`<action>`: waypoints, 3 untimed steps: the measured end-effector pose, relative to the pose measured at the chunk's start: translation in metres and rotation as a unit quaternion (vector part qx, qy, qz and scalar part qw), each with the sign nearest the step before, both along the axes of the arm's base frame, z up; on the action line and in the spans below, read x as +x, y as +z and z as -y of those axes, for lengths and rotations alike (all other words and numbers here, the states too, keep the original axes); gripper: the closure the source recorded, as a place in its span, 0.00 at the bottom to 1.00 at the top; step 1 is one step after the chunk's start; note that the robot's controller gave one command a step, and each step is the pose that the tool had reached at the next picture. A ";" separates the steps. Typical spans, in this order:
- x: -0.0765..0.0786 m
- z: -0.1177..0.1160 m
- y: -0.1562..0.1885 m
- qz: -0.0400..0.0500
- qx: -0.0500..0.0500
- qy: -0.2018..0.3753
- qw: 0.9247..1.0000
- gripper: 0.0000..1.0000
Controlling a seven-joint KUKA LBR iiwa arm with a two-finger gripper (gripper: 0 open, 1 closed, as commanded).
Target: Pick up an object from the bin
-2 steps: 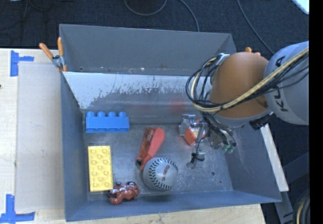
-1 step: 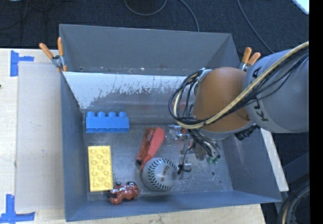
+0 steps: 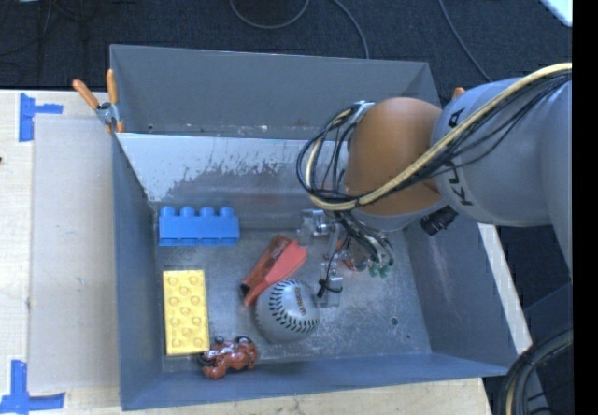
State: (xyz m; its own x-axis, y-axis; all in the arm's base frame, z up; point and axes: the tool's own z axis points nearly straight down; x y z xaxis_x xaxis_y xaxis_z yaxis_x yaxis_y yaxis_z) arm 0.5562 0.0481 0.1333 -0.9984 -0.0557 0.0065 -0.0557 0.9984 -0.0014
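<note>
One grey-white ball (image 3: pixel 288 308), just below-left of claw (image 3: pixel 329 286), red tool (image 3: pixel 277 265) beside it, claw's grip state unclear

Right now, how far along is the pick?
Done: the gripper is low inside the bin, just right of the white ball and the red elongated piece. In hand: I see nothing held; both lie on the floor, as do the blue brick, yellow brick and small red-brown toy. Left: grasping one thing and lifting it out.
</note>
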 end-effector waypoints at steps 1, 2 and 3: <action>0.043 -0.044 0.011 0.002 0.000 0.007 1.000 0.00; 0.042 -0.063 0.003 0.001 0.002 0.041 0.999 0.00; 0.039 -0.064 -0.025 0.002 0.001 0.124 0.992 0.00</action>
